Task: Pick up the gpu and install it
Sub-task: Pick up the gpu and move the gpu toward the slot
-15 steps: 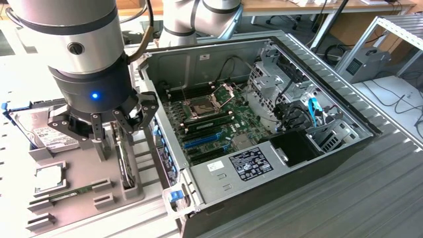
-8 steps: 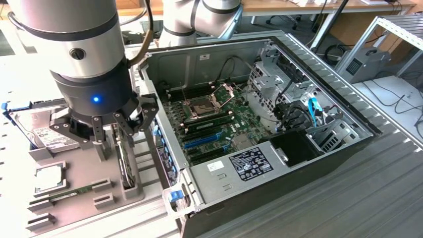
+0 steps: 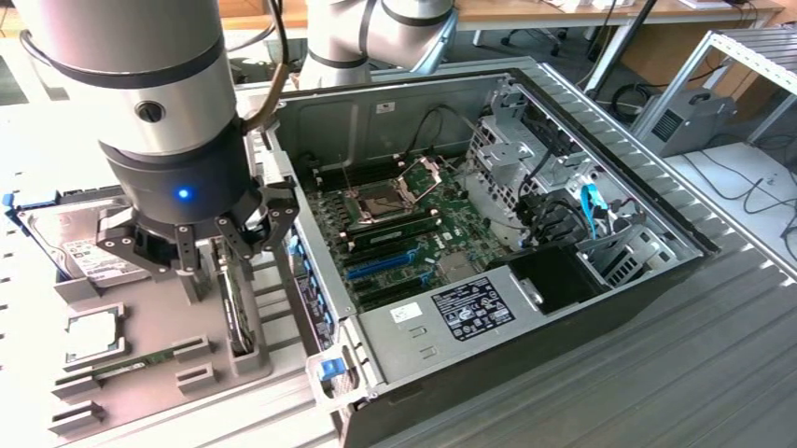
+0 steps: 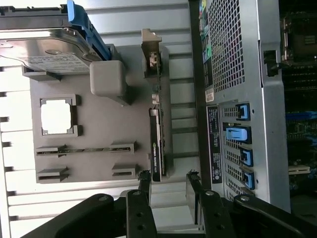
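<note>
The gpu (image 4: 156,144) stands on its edge in a slot of the grey fixture block (image 4: 99,129), its silver end bracket (image 4: 151,54) at the far end. In the exterior view the gpu (image 3: 237,317) is a thin dark card just under my gripper (image 3: 212,266). The gripper (image 4: 168,177) is open and holds nothing. It hovers over the near end of the card. One fingertip (image 4: 144,176) is close to the card's edge, and the other finger is off to the side toward the computer case.
The open computer case (image 3: 622,271) lies at the exterior view's right, its motherboard with blue slots (image 3: 386,266) exposed. On the fixture block sit a hard drive (image 3: 88,252), a processor chip (image 3: 93,336) and a memory stick (image 3: 125,366).
</note>
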Action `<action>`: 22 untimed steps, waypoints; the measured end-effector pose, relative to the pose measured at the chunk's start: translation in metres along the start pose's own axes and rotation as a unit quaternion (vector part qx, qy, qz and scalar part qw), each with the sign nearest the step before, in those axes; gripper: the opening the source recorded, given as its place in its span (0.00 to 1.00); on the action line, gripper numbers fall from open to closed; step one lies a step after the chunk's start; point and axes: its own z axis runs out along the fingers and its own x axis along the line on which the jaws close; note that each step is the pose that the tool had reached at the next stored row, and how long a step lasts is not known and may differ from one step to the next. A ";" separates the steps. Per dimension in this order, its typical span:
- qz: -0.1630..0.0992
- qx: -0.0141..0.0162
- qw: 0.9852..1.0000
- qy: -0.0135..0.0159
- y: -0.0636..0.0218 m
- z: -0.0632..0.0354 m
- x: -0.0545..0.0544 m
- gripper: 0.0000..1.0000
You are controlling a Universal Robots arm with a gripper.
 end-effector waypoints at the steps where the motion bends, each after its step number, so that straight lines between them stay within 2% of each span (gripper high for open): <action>1: 0.000 0.000 1.000 0.000 0.0000 0.0005 0.000 0.42; 11: 0.000 0.000 1.000 0.000 -0.0003 0.0059 0.000 0.42; 22: 0.000 0.000 1.000 0.000 0.0060 0.0082 0.001 0.42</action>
